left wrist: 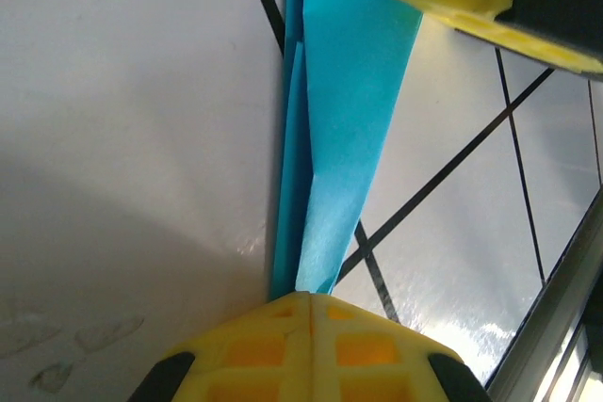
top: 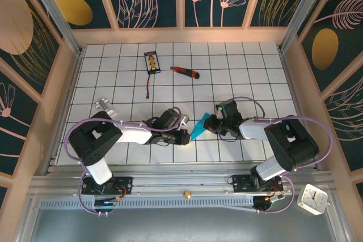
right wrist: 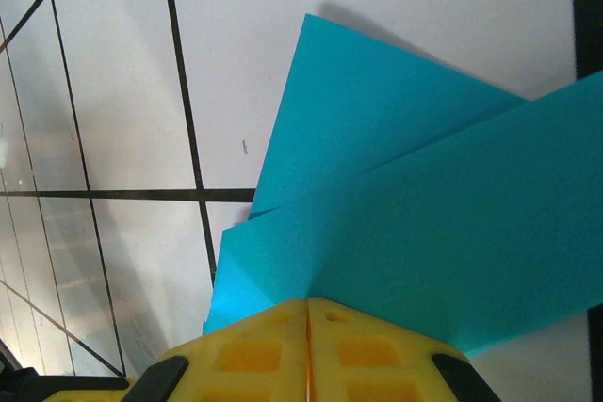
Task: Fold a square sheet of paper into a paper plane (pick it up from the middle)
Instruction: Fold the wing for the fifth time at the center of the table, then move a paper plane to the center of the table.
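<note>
Tightly on paper [left wrist: 344, 91], both arms' fingers [left wrist: 283, 378]

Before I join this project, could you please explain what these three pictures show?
Two robot arms are bolted at the near edge of a tiled table. One picture looks down from above; the other two come from wrist cameras, with that arm's yellow fingers at the bottom. The left gripper and right gripper meet mid-table, both shut on the folded blue paper. Farther back lie a red-and-black utility knife and a small black-and-yellow item.
</note>
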### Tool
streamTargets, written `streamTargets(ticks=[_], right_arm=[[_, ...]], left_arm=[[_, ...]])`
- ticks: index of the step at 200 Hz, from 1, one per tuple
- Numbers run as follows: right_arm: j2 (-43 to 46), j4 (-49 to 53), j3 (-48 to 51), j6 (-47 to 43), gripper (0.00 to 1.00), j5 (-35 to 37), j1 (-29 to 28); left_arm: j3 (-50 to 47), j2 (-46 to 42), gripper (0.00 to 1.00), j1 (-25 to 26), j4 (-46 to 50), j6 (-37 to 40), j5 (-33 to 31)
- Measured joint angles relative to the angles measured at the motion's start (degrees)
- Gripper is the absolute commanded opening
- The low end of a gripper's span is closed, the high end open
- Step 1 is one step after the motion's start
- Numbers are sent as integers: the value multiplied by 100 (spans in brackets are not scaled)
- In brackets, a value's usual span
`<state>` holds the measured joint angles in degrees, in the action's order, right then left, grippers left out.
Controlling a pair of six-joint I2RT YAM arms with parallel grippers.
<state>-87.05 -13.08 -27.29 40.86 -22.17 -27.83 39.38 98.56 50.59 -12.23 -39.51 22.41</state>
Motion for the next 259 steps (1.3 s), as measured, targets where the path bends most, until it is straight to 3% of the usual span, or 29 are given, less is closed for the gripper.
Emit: streamTargets(ticks=[100, 134, 152, 189, 211, 259], right_arm=[[-136, 74, -170, -50, 10, -28, 7], [-173, 249, -365, -487, 12, 129, 63], [-55, 586, -496, -844, 16, 201, 103], [1097, 1419, -549, -896, 37, 820, 50], [1565, 1803, -549, -472, 60, 1580, -256], [1034, 2562, -1056, 796, 84, 3222, -1663]], left_arm=[[-125, -564, 0, 245, 1010, 595, -396], [-179, -957, 0, 297, 1703, 785, -455], [-225, -1274, 9, 164, 1845, 743, -444], [-341, -1652, 28, -487, 1075, 72, -457], [-192, -1322, 31, -581, 769, -232, -457], [136, -997, 36, -787, 767, -295, -625]])
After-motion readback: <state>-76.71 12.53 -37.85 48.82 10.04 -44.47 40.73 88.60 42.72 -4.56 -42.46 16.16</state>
